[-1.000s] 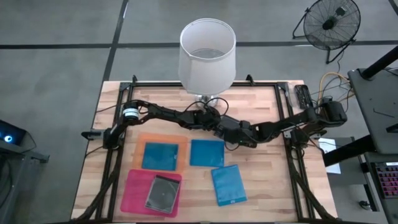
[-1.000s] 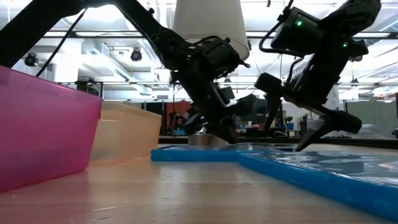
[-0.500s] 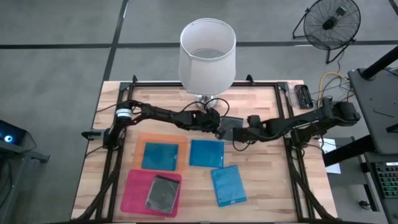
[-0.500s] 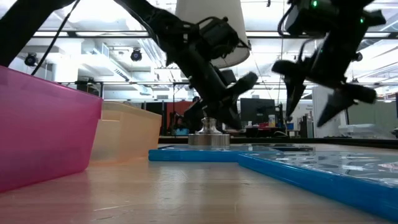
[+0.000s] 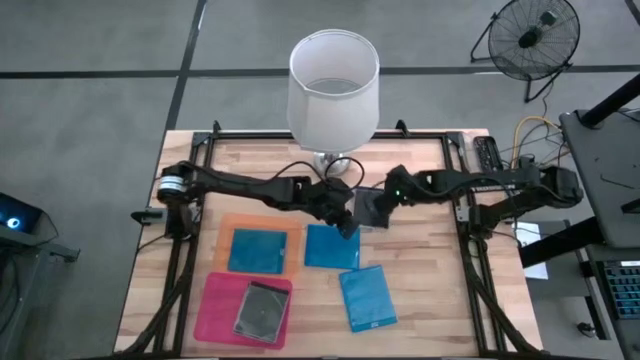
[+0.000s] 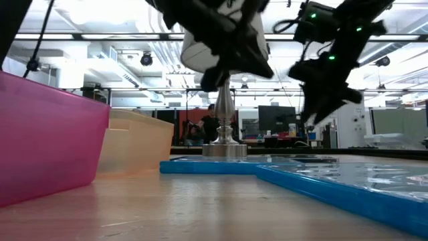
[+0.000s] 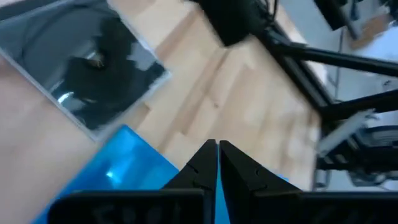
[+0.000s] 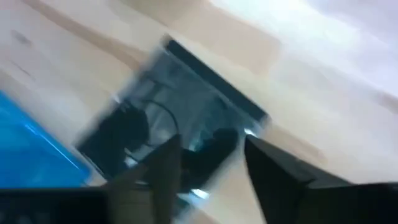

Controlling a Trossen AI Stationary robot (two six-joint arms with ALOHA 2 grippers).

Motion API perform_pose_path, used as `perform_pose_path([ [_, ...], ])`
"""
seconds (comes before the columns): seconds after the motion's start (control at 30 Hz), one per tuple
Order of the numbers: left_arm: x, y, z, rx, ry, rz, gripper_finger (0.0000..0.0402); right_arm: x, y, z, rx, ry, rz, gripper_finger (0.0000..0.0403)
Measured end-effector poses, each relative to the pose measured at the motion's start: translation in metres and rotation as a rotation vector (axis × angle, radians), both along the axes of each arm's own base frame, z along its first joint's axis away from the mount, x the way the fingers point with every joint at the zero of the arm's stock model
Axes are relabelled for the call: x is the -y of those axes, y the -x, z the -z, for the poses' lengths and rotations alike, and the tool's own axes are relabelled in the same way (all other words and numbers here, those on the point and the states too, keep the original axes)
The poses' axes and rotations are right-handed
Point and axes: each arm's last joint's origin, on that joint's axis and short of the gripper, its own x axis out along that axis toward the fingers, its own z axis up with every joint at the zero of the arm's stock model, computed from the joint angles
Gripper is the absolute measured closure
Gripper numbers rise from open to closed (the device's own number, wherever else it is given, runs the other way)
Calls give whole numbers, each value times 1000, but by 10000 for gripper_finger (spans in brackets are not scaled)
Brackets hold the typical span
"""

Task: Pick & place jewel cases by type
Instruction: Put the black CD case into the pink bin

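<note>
A dark grey jewel case [image 5: 372, 208] [image 8: 174, 118] [image 7: 87, 62] lies flat on the wooden table near the lamp's foot. My right gripper [image 5: 386, 203] [image 8: 211, 168] hovers above it, open, touching nothing. My left gripper [image 5: 347, 222] [image 7: 217, 155] is shut and holds nothing, raised over the far edge of a blue jewel case [image 5: 332, 246] [image 7: 124, 168]. A second blue case [image 5: 367, 297] lies nearer the front. Another blue case [image 5: 257, 250] rests in the orange tray [image 5: 262, 222], and a grey case [image 5: 262, 310] in the pink tray [image 5: 215, 300].
A white lamp [image 5: 333, 85] stands at the table's far middle, its metal foot [image 6: 224, 148] just behind both grippers. The pink bin [image 6: 47, 134] and orange bin [image 6: 134, 144] fill the front left. Bare wood lies at the right and the far left.
Both grippers have risen off the table. My right gripper has moved toward the table's far side, rolled about its axis, and its fingers have come closer together. The dark grey case, earlier mostly hidden under the grippers, now lies more in view on the table.
</note>
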Motion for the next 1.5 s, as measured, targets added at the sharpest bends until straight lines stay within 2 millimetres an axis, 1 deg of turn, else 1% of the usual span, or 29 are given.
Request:
perform_pose_path([
  [0.17, 18, 8, -13, 24, 22, 26, 401, 18, -9, -4, 99, 21, -54, 365],
  [0.2, 22, 8, -15, 28, 25, 35, 401, 20, -10, -3, 103, 21, -68, 381],
  [0.23, 26, 8, -16, 42, 27, 44, 401, 22, -11, -3, 117, 24, -79, 386],
  [0.3, 32, 10, -17, 38, 30, 58, 401, 27, -15, -4, 143, 18, -103, 390],
  [0.47, 44, 10, -18, 42, 44, 70, 401, 34, -30, 4, 148, -30, -199, 394],
  [0.8, 59, 11, -20, 61, 66, 87, 401, 46, -70, 23, 79, -45, -312, 395],
  [1.03, 69, 12, -19, 60, 66, 106, 402, 44, -96, 37, 11, -4, -436, 395],
  [1.13, 71, 13, -19, 60, 67, 113, 402, 43, -103, 43, -16, 35, -472, 395],
  [1.23, 73, 13, -19, 58, 67, 118, 402, 44, -106, 50, -53, 57, -484, 395],
  [1.5, 77, 14, -19, 57, 70, 128, 402, 44, -107, 68, -108, 51, -522, 395],
])
